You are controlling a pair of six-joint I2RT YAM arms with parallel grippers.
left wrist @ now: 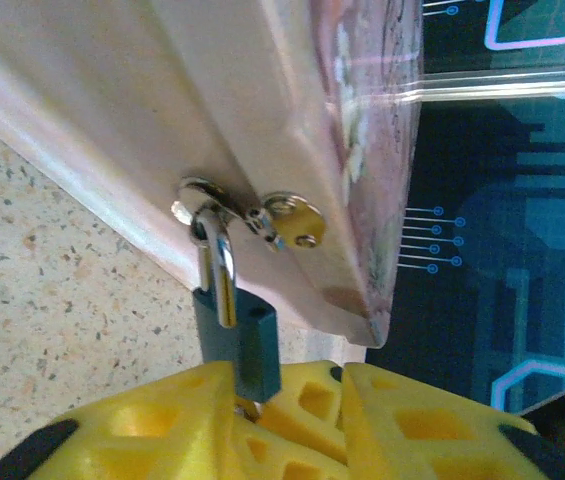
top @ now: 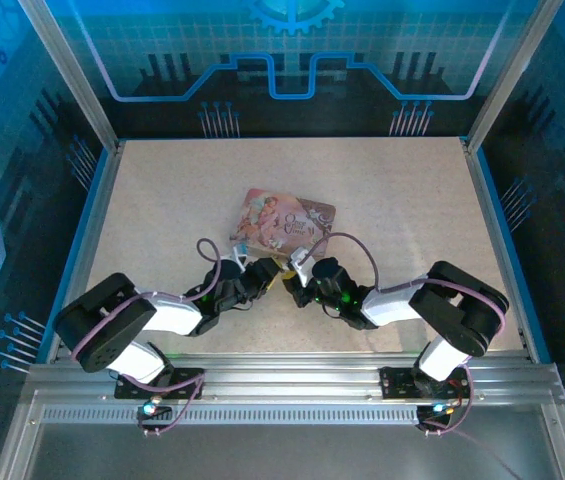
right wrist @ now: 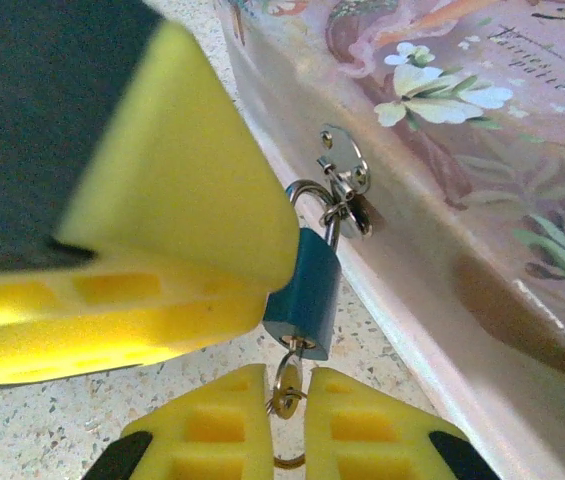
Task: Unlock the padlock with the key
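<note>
The small blue padlock [right wrist: 307,292] hangs by its silvery shackle [left wrist: 220,265] from the hasp [left wrist: 287,222] on the pink tin's [top: 282,222] front wall. The key [right wrist: 285,392] sits in the keyhole at the padlock's underside. My right gripper [right wrist: 285,385] is shut on the key's head, right under the padlock. My left gripper [left wrist: 287,378] is open. Its jaws stand apart on either side of the padlock [left wrist: 239,340], and one finger [right wrist: 182,200] rests against the body's side. In the top view both grippers [top: 262,275] [top: 294,272] meet nose to nose at the tin's near edge.
The tin lies flat on the speckled tabletop [top: 162,200], its long side wall [right wrist: 482,300] running close beside both grippers. A key ring [right wrist: 287,462] hangs below the key. Metal rails and blue side panels [top: 92,200] border the table.
</note>
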